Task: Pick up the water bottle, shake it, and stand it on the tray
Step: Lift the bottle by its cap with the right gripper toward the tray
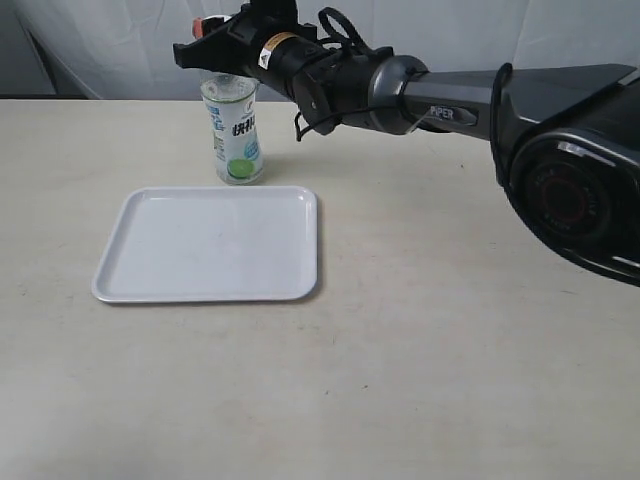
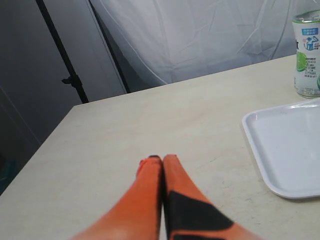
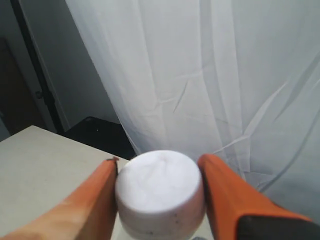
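Note:
The water bottle (image 1: pixel 236 140) stands upright on the table just behind the white tray (image 1: pixel 205 296), its lime-picture label facing forward. My right gripper (image 1: pixel 222 60) reaches across from the right at cap height. In the right wrist view its orange fingers (image 3: pixel 95 200) press both sides of the white cap (image 3: pixel 160 195), so the right gripper (image 3: pixel 159 160) is shut on it. My left gripper (image 2: pixel 161 159) hovers over bare table with its fingers pressed together and nothing between them. The bottle (image 2: pixel 307 55) and a corner of the tray (image 2: pixel 285 150) show off to its side. The tray holds nothing.
The pale table (image 1: pixel 420 380) stretches wide in front of and to the right of the tray. A white curtain (image 1: pixel 120 40) hangs behind the table's back edge. The right arm's dark body (image 1: pixel 570 170) fills the upper right.

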Motion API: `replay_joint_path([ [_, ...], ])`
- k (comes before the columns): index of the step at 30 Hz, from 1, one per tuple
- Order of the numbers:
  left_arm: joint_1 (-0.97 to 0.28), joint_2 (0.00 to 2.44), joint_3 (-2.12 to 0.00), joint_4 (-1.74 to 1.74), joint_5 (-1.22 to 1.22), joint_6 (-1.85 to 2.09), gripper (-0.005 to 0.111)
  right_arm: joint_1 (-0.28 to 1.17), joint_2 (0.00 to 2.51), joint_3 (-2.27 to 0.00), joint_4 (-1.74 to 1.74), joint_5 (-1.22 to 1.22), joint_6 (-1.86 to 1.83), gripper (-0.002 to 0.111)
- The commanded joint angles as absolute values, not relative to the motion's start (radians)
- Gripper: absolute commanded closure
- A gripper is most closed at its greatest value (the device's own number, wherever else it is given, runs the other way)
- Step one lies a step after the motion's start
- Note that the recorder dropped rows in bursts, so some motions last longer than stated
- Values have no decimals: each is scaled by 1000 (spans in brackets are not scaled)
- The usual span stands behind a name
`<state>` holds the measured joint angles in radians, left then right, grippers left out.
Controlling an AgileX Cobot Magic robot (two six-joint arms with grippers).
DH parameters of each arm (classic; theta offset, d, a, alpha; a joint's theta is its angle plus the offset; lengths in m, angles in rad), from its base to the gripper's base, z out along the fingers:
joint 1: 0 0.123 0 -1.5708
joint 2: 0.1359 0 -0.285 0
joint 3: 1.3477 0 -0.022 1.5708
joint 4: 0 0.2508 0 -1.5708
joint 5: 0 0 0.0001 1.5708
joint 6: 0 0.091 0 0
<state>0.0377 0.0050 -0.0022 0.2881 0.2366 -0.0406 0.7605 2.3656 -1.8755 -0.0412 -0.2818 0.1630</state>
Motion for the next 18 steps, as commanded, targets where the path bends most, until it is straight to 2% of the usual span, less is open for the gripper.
replay_joint_path([
  [1,38,0,0,291,239,-45,107,757,2359,-1879,-31,-209,157,108],
  [9,38,0,0,291,239,-45,107,757,2279,-1881,-39,-225,147,108],
  [18,38,0,0,291,239,-45,107,757,2196,-1881,-54,-74,93,108],
])
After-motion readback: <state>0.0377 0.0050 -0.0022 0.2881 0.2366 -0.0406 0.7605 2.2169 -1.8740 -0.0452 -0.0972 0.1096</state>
